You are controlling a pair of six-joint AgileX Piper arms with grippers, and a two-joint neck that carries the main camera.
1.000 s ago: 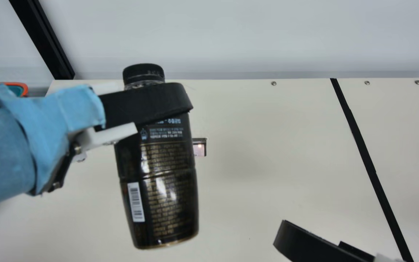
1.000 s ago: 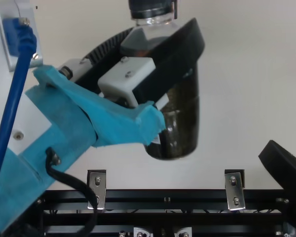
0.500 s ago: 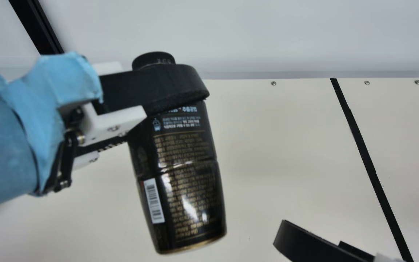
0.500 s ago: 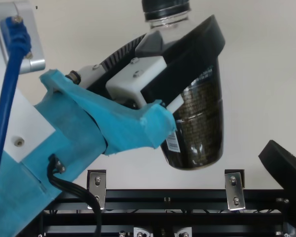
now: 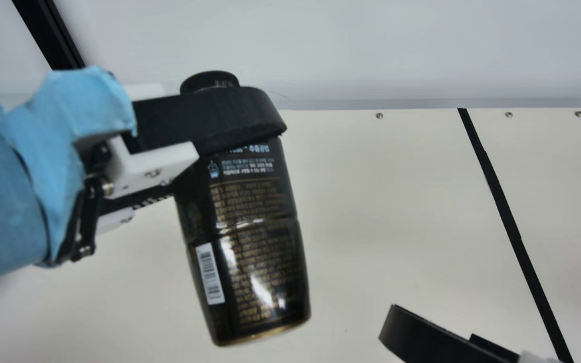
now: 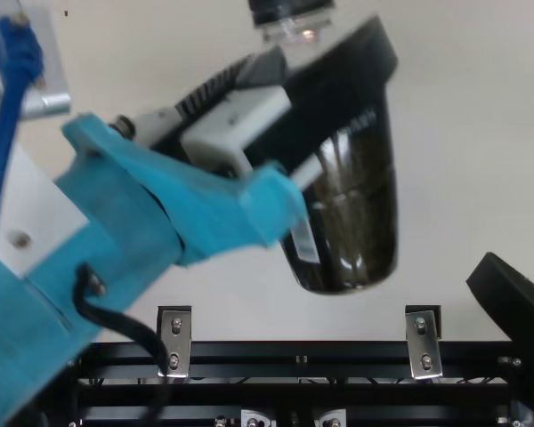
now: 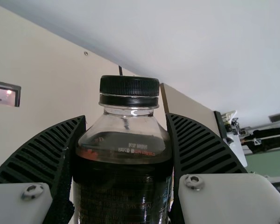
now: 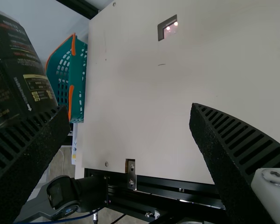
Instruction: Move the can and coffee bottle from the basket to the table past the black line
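1. At the far left, the teal basket (image 8: 78, 70) with its orange trim stands just beside the counter (image 5: 371, 201), past that edge; from here I catch only slivers of it in the main view, and the right wrist view shows me more.
2. Next comes the left arm, its wrist wrapped in a light blue cover (image 5: 83, 106), leading out to the left gripper (image 6: 325, 67). Its fingers (image 7: 196, 144) are clenched on the coffee bottle, one pressed to either side of the upper part, below the black cap (image 7: 129, 86).
3. That coffee bottle (image 5: 247, 237) hangs above the counter, on the basket's side of the black line. It leans a little, cap up, its base angled toward the right in the main view, with a white barcode patch (image 5: 210, 275) facing me.
4. Farther right, low in the main view, is the right gripper (image 5: 434, 330), its fingers released and spread well apart. I see it between the bottle and the line.
5. Rightmost, the black line (image 5: 502, 206) runs slantwise down the pale counter, with a screw (image 5: 380, 116) on its near left and two more beyond it.
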